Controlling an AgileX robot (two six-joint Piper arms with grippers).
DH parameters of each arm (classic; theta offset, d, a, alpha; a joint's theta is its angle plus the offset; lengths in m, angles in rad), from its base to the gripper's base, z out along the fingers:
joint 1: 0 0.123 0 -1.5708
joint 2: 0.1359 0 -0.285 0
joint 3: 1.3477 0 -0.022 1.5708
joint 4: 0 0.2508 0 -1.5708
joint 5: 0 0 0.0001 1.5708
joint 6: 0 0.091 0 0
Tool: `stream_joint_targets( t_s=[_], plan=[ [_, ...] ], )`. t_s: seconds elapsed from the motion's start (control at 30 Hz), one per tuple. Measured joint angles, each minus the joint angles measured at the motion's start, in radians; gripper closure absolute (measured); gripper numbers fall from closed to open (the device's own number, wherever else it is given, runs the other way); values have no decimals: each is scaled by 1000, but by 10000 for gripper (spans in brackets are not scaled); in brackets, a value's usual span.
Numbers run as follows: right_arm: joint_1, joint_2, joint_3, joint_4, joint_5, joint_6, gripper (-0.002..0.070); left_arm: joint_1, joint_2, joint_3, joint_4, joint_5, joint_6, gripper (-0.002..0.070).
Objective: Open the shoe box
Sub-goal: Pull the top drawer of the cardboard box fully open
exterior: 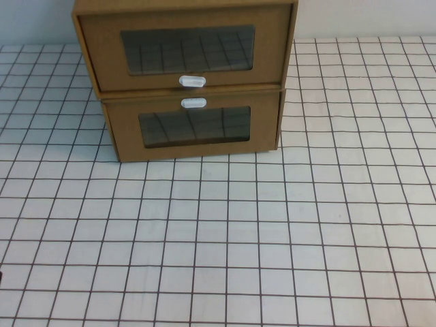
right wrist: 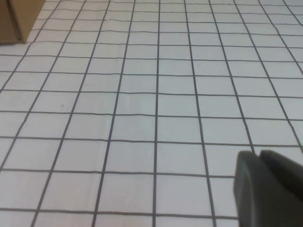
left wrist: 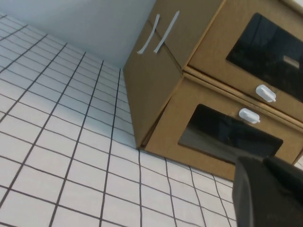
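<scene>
Two brown cardboard shoe boxes stand stacked at the back of the table, upper box (exterior: 184,41) on lower box (exterior: 194,129). Each front has a dark window and a small white handle, the upper handle (exterior: 192,81) just above the lower handle (exterior: 193,103). Both fronts sit flush and closed. My left gripper (left wrist: 262,163) is shut and empty, low over the table to the left of the boxes; the lower handle (left wrist: 249,115) is in front of it, some way off. My right gripper (right wrist: 259,156) is shut and empty over bare table, with a box corner (right wrist: 12,19) far off. Neither gripper shows in the high view.
A white tablecloth with a dark grid (exterior: 225,238) covers the table. A pale wall (left wrist: 94,23) rises behind the boxes. Two strips of clear tape (left wrist: 161,33) cross the seam on the boxes' left side.
</scene>
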Motion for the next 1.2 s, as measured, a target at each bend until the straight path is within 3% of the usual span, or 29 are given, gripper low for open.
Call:
stream_joint_targets(
  t_s=[0.27, 0.43, 0.63, 0.77, 1.0, 1.2],
  plan=[
    [0, 0, 0, 0, 0, 0, 689, 0, 0, 0, -41, -33, 7, 677],
    [0, 0, 0, 0, 0, 0, 689, 0, 124, -130, -18, 73, 5, 677],
    [0, 0, 0, 0, 0, 0, 689, 0, 471, -459, 124, 325, 24, 677],
    [0, 0, 0, 0, 0, 0, 689, 0, 697, -686, 148, 458, 143, 677],
    [0, 0, 0, 0, 0, 0, 689, 0, 1043, -1100, 150, 515, 291, 677],
    [0, 0, 0, 0, 0, 0, 690, 0, 1349, -1503, 149, 610, 324, 677]
  ],
)
